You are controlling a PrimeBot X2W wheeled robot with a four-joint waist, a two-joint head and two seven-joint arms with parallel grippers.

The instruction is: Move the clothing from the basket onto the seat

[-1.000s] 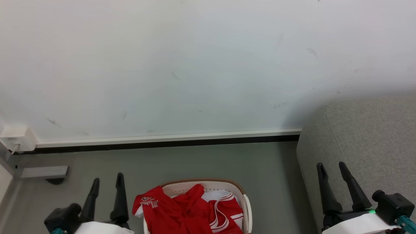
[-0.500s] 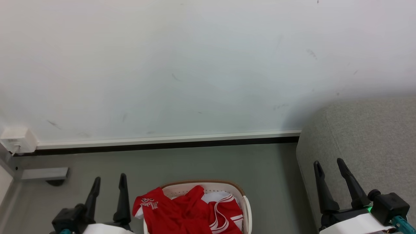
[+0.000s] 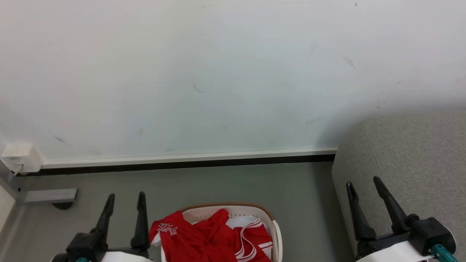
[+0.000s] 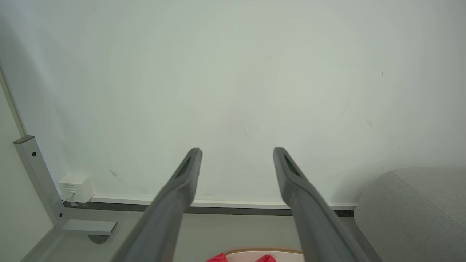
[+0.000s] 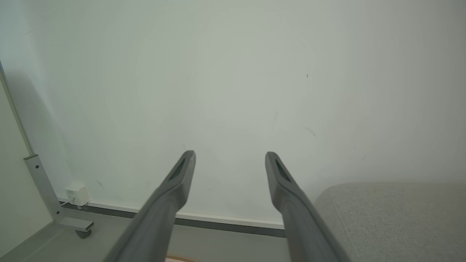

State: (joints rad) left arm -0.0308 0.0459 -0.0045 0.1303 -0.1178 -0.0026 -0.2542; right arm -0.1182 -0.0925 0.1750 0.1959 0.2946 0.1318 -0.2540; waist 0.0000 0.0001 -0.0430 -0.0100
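Note:
The red clothing (image 3: 207,238) with white stripe trim lies heaped in the cream basket (image 3: 267,212), one part with white lettering draped over its left rim. A sliver of the clothing (image 4: 218,258) and the basket (image 4: 282,252) peeks in at the bottom of the left wrist view. My left gripper (image 3: 125,197) stands open just left of the basket, nothing between its fingers. My right gripper (image 3: 364,181) is open in front of the grey seat (image 3: 411,160), at its left edge. The seat (image 4: 418,214) fills the lower right of both wrist views (image 5: 393,218).
A pale wall with a white and black skirting (image 3: 182,160) runs behind the basket. A white socket box (image 3: 20,157) and a grey metal post foot (image 3: 49,195) sit at the left. Grey floor (image 3: 236,182) lies between basket and wall.
Both grippers have drifted: the left one slightly right toward the basket, the right one left and a little up. Basket and clothing lie as before.

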